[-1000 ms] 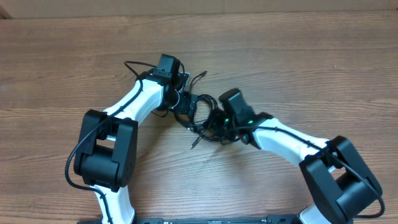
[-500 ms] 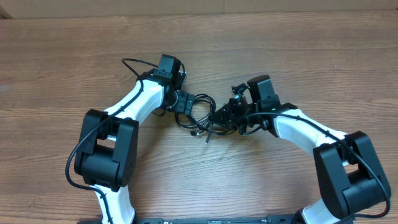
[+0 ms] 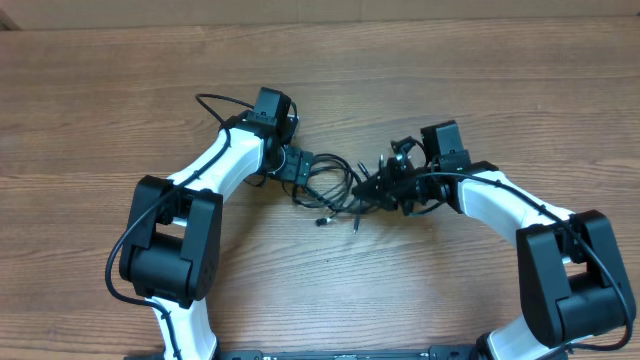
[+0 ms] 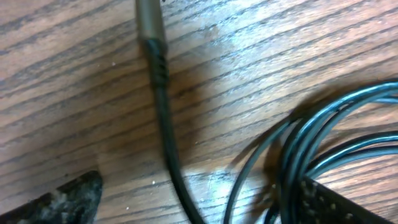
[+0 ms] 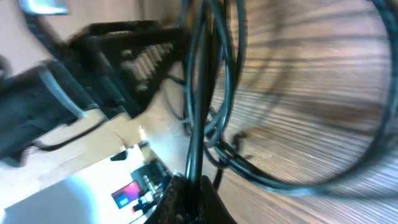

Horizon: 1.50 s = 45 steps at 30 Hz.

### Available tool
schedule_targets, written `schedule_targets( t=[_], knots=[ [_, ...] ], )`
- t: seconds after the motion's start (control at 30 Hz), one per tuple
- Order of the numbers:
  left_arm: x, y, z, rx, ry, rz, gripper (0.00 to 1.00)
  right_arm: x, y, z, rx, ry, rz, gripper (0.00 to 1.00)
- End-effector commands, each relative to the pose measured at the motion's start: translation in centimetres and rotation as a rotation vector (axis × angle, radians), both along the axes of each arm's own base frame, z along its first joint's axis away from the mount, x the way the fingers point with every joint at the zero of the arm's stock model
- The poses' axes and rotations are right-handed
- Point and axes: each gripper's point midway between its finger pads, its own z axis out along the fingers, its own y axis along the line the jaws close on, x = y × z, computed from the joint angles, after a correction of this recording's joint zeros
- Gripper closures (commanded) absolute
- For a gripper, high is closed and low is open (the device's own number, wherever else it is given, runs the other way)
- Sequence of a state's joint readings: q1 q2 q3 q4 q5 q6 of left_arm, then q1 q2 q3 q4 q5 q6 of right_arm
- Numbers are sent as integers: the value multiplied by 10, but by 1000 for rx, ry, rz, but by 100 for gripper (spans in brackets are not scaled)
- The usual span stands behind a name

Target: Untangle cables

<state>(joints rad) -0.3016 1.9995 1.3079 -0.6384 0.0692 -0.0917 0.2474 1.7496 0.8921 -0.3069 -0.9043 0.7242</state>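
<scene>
The cables (image 3: 330,190) are thin black cords in a loose tangle on the wooden table, between my two grippers. My left gripper (image 3: 300,166) stands open at the tangle's left edge. In the left wrist view its fingertips (image 4: 71,198) are far apart, with one plug-ended cord (image 4: 163,112) lying loose on the wood between them and several looped cords (image 4: 298,155) by the right finger. My right gripper (image 3: 374,188) is shut on a strand at the tangle's right side. In the right wrist view that strand (image 5: 198,124) runs up out of the pinched gripper (image 5: 189,196).
A thicker black wire (image 3: 215,102) loops off the left arm toward the back. The left arm's body (image 5: 93,59) shows close ahead in the right wrist view. Bare wood (image 3: 450,80) lies all round the tangle.
My right gripper has moved right and toward the back, drawing the tangle out with it. The left gripper has stayed in place and its fingers have spread a little wider.
</scene>
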Motion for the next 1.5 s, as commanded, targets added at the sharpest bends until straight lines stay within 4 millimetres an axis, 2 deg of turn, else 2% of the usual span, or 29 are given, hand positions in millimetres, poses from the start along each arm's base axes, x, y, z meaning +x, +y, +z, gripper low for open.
schedule_targets(
  t=[0.0,0.13,0.3,0.47,0.53,0.77,0.97,1.1,1.27,1.47],
  knots=[
    [-17,10,-22,55,80,-12,0,0,-23,-31,-208,8,-48,96],
    [-17,11,-15,63,100,-11,0,-8,-34,-45,-317,24,-42,96],
    [-21,4,3,33,149,-11,0,-13,-29,-46,-325,2,0,96],
    [-37,-16,16,-86,245,-30,0,-14,-22,-45,-331,-53,44,80],
    [-48,-22,19,-130,295,-34,0,-15,-20,-47,-345,-58,51,78],
    [-80,-31,17,-189,427,-4,1,-18,-17,-52,-396,-81,70,77],
    [-97,-33,0,-174,465,23,0,-22,-7,-52,-401,-102,100,77],
    [-97,-33,-7,-178,461,68,1,-23,-4,-54,-429,-121,109,77],
    [-86,-28,-12,-146,416,109,5,-22,-1,-53,-424,-133,113,77],
    [-77,-25,-15,-126,369,107,12,-20,-5,-56,-454,-122,86,83]
  ],
)
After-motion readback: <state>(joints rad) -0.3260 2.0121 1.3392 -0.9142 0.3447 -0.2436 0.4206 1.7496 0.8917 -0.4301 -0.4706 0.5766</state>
